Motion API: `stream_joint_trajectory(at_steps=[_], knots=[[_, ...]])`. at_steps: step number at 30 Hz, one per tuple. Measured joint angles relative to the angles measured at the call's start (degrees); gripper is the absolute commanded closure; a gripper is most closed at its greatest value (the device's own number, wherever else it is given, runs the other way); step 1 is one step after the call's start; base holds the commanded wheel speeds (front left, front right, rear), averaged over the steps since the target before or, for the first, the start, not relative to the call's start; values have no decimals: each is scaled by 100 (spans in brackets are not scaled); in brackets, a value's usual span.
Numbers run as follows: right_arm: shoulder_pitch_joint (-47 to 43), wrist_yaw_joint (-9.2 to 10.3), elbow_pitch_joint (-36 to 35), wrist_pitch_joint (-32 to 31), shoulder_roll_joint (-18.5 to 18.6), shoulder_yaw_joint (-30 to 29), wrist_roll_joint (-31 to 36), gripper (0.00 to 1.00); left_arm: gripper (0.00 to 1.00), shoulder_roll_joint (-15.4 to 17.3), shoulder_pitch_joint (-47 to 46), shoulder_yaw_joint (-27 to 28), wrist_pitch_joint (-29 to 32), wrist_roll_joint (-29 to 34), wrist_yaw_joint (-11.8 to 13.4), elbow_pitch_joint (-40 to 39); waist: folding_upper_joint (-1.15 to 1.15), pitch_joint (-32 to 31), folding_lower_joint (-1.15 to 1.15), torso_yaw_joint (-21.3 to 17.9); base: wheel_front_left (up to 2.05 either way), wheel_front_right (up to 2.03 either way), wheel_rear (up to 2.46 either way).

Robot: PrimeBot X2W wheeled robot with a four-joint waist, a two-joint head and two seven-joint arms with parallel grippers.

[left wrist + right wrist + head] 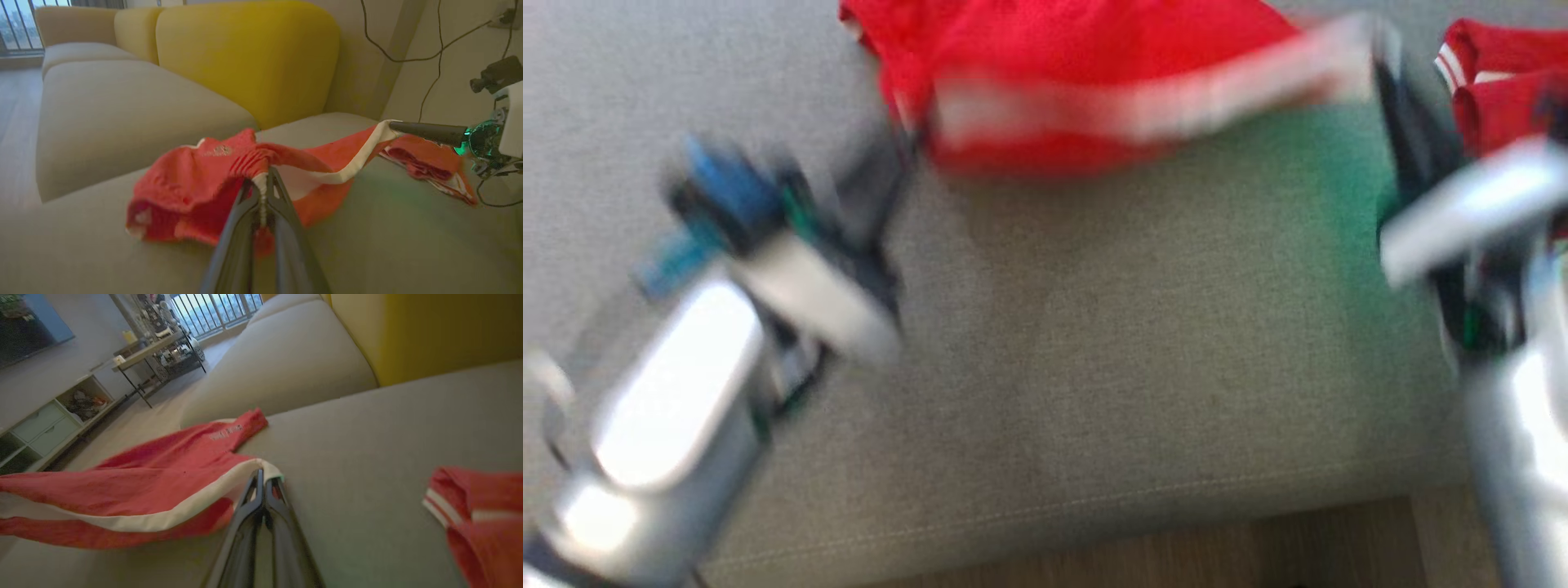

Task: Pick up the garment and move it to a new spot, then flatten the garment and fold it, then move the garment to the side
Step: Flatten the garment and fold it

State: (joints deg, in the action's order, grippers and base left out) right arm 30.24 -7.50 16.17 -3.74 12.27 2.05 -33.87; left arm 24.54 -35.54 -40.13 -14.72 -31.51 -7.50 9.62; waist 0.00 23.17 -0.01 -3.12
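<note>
I'm looking at a grey sofa (1094, 367) with a yellow cushion (245, 53) at its far side. The red garment (1078, 49) sits toward the far middle of the seat (my head view is badly blurred, so I lean on the wrist views). It is strung out between both arms, its white band (347, 171) pulled into a line and the rest of the cloth drooping to the seat. A second red piece (482, 522) lies on the seat to the right, apart from it. My left end effector (263, 179) is clamped on the band's left end, bunching the fabric. My right end effector (267, 479) is pinched tight on the band's right end.
</note>
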Motion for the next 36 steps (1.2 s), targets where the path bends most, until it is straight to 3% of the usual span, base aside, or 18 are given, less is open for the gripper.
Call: stream_joint_trajectory(at_steps=[6,16,21,24,28,36], knots=[[-2185,0,-1389,-610,-297,-532,-46,100,100,245,1386,-592,1,249,-3,-196,0,-392,0,47,0,0,0],[-4104,0,-2976,-1310,-641,-1369,-93,100,100,342,2443,-620,1,411,-1,-446,0,-977,0,125,0,0,0],[-4831,0,-3704,-1849,-824,-1871,-165,100,100,453,2836,-849,77,-116,-4,-420,0,-1207,0,283,0,0,0],[-4805,-1,-3883,-2165,-914,-2169,-198,100,100,441,2853,-960,160,-517,-7,-436,0,-1229,0,380,0,0,0],[-4108,-1,-3793,-2514,-1004,-2313,65,100,100,296,2684,-958,162,-1259,-5,-494,0,-1154,0,481,0,0,0],[-2024,-1,-2617,-2867,-1001,-2254,1061,100,100,-363,1578,-753,245,-2574,0,-216,0,-894,1,727,0,0,0]])
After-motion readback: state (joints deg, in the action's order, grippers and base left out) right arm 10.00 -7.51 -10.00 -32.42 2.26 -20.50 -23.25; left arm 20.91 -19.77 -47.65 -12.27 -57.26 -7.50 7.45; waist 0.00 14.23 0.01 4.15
